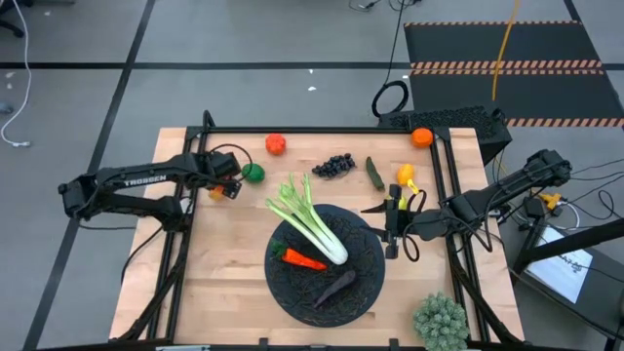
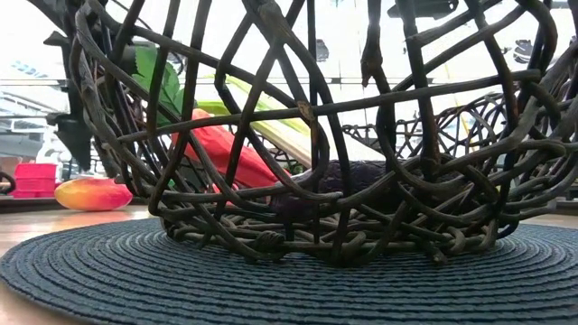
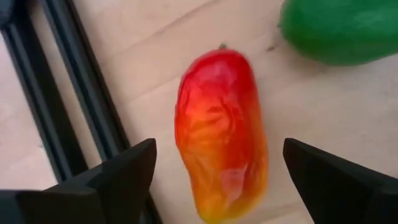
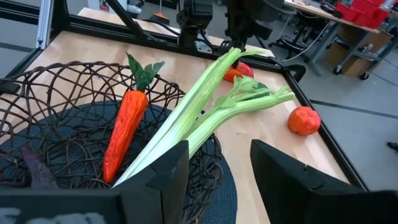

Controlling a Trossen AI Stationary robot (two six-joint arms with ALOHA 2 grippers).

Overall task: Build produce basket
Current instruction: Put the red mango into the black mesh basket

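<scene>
Black wicker is filling the middle of the table [image 1: 224, 283] in the high view: the basket [image 1: 366, 288] is sitting on a dark round mat, already carrying the leek [image 1: 314, 225], which is lying slantwise with its green top sticking out over the rim because it is about as long as the dish is wide, the carrot [image 1: 302, 259] and the eggplant [image 1: 336, 287]. Loose produce is waiting along the far side: a tomato [image 1: 276, 144], a lime [image 1: 253, 173], grapes [image 1: 333, 166], a pickle [image 1: 375, 173], a yellow piece [image 1: 405, 175] and an orange [image 1: 421, 137]. From up here the left gripper [image 1: 226, 188] is hovering over a red-orange pepper [image 1: 216, 192] beside the lime, while the right gripper [image 1: 392, 226] is waiting at the basket's right edge. Low down, the weave [image 2: 307, 135] is crowding the lens, with the carrot [image 2: 221, 149] and eggplant [image 2: 352, 176] showing through it and the pepper [image 2: 93, 194] lying on the wood beyond. At the left wrist, the fingers [image 3: 124, 168] are standing wide apart on either side of the pepper [image 3: 222, 134], touching nothing, lined up across its narrow width, which I take as readying a pinch. At the right wrist, the fingers [image 4: 158, 177] are parted and empty, looking over the leek [image 4: 205, 109] and carrot [image 4: 124, 127] toward the tomato [image 4: 304, 120], probably keeping clear.
</scene>
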